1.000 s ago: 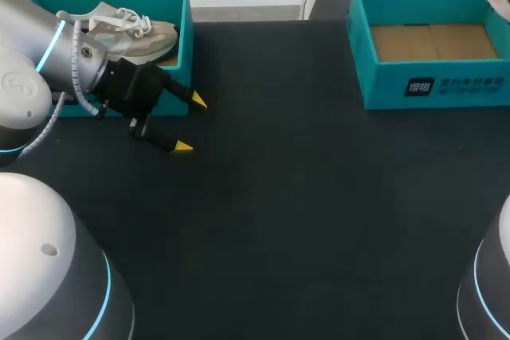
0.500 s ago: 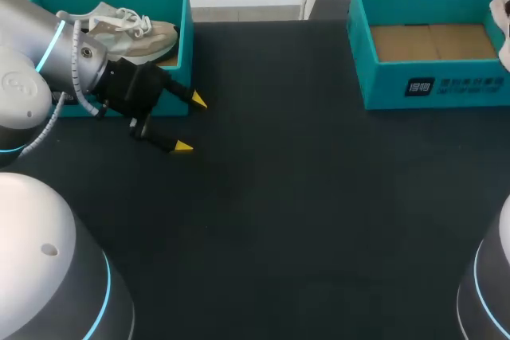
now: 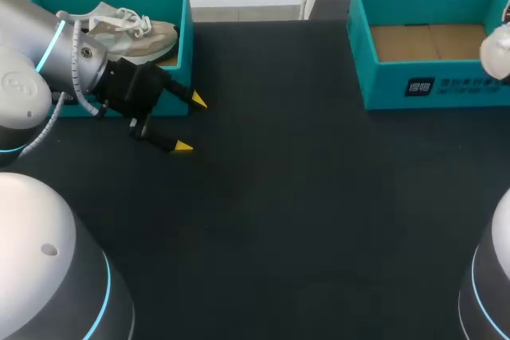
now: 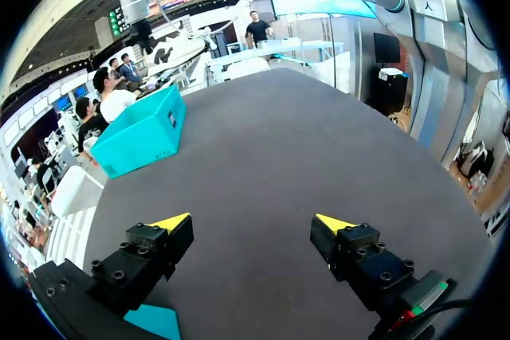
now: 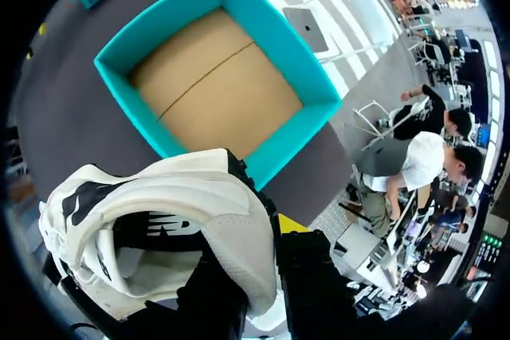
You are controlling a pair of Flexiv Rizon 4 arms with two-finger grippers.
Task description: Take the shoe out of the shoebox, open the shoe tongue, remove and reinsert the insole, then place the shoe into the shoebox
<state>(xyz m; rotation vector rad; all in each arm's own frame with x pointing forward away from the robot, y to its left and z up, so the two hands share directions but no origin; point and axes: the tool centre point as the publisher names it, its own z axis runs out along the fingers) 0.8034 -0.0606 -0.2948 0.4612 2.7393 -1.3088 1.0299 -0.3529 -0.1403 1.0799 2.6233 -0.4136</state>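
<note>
Two shoeboxes stand well apart. My right gripper [image 5: 271, 232] is clamped on the white shoe [image 5: 159, 197] at its heel collar, just outside the right shoebox [image 5: 291, 57]. My left gripper [image 3: 190, 123] hangs spread wide beside the left shoebox [image 3: 186, 29], where a second shoe [image 3: 131, 33] lies.

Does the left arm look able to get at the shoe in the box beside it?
Probably yes: the left gripper is open and empty beside the box, and the shoe lies uncovered in it, though its wall stands between.
</note>
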